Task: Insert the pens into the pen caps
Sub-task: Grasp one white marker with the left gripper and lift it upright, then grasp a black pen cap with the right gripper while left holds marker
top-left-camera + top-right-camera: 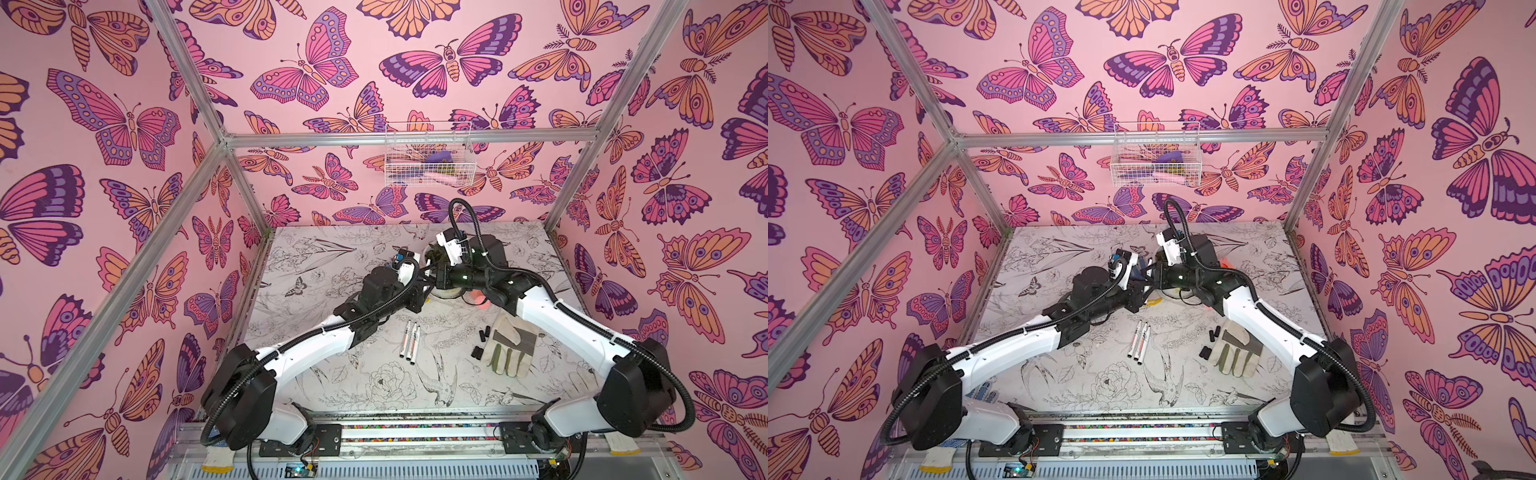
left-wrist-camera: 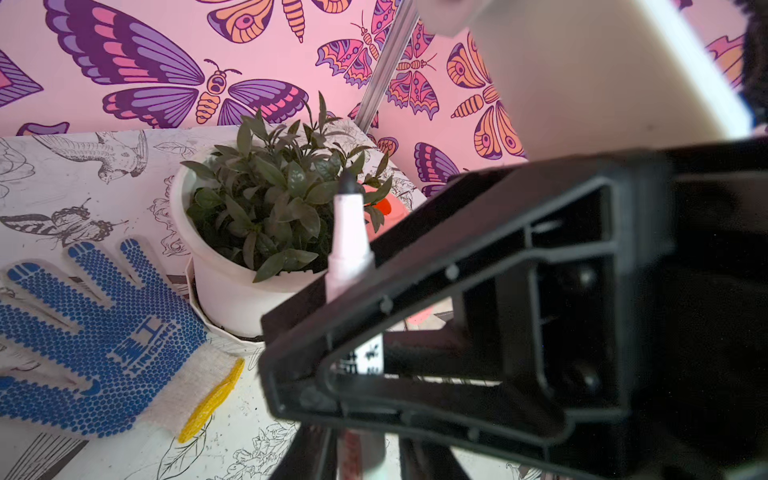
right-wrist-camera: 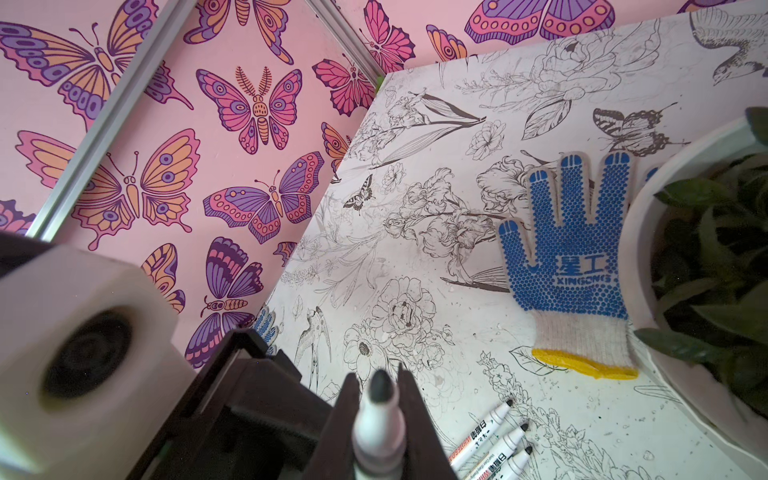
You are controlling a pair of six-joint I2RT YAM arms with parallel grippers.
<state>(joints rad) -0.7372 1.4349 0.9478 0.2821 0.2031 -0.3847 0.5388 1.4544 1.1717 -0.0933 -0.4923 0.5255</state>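
Currently the step in hand appears to be a mid-air re-grip of one pen between the two arms, above the table and close to the plant pot. The right gripper has its fingers closed against the barrel just below the bare tip. The left gripper straddles the lower barrel; whether it clamps or merely flanks it cannot be determined. No cap is held. The pen caps lie beside the beige glove, and three more pens lie side by side near the table's middle.

Procedure:
1. Confirm one firm clamp before releasing the other.
2. Leave the tip exposed, clear of the fingers.
3. Send the freed gripper to a cap.
4. Align both axes before pressing.
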